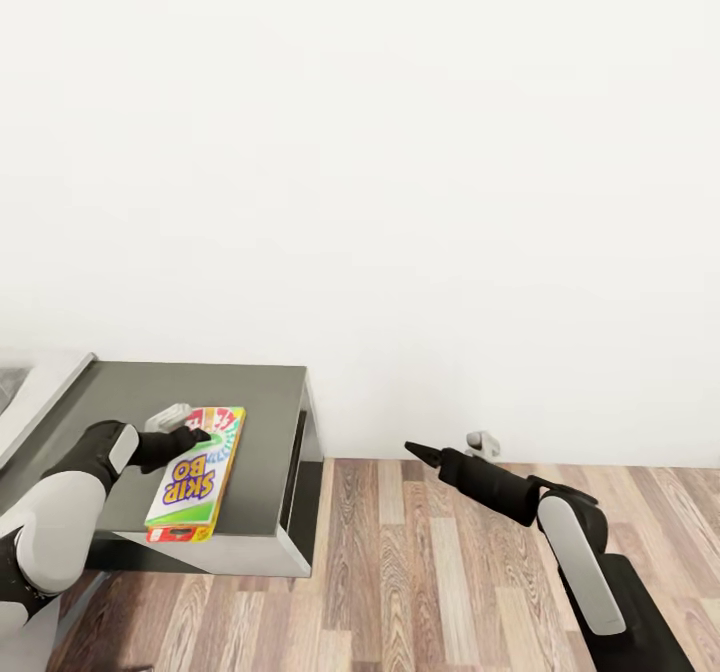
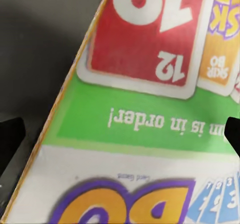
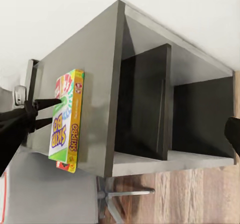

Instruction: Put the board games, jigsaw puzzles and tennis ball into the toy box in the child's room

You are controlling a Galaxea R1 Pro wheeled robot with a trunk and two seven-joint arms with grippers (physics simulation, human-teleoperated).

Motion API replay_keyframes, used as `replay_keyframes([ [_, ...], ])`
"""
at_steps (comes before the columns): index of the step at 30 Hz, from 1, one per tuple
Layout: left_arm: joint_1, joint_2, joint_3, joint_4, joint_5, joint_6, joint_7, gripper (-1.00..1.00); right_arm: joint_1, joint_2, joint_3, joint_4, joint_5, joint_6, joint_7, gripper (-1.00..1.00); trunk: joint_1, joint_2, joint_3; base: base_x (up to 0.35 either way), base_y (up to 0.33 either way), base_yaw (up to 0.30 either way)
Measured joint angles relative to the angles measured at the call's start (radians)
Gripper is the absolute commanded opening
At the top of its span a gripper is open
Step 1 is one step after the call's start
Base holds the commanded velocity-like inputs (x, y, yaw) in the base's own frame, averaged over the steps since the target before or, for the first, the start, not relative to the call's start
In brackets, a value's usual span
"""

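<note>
Pincer (image 1: pixel 205 439) on our left is spread over the SKIP-BO box's (image 1: pixel 195 475) far end; box lies flat on the grey shelf unit (image 1: pixel 262 422). Right pincer (image 1: pixel 412 449) hangs over the floor (image 1: pixel 420 572), can't tell its state.

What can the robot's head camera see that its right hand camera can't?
The head view adds the robot's own right gripper, held out over the wood floor. The right wrist view adds a look into the grey cabinet's two open side compartments, split by a divider. Both show the SKIP-BO box on the cabinet top, with the left gripper at one end of it.
</note>
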Motion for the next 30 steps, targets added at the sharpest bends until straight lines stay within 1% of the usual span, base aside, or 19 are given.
replay_keyframes([
  [4,0.000,0.005,-0.002,-0.001,0.000,0.000,-0.017,1.00,0.000,0.023,0.001,0.003,0.001,-0.006,0.001,1.00,0.000,0.000,0.000,0.000,0.000,0.000],
  [7,0.000,0.006,-0.002,-0.001,-0.001,0.000,-0.020,1.00,0.000,0.029,0.002,0.004,0.001,-0.007,0.002,1.00,0.000,0.000,0.000,0.000,0.000,0.000],
  [30,0.000,0.005,-0.004,-0.001,0.000,0.002,-0.021,1.00,0.001,0.030,0.002,0.004,0.002,-0.007,0.003,1.00,0.000,0.000,0.000,0.000,0.000,0.000],
])
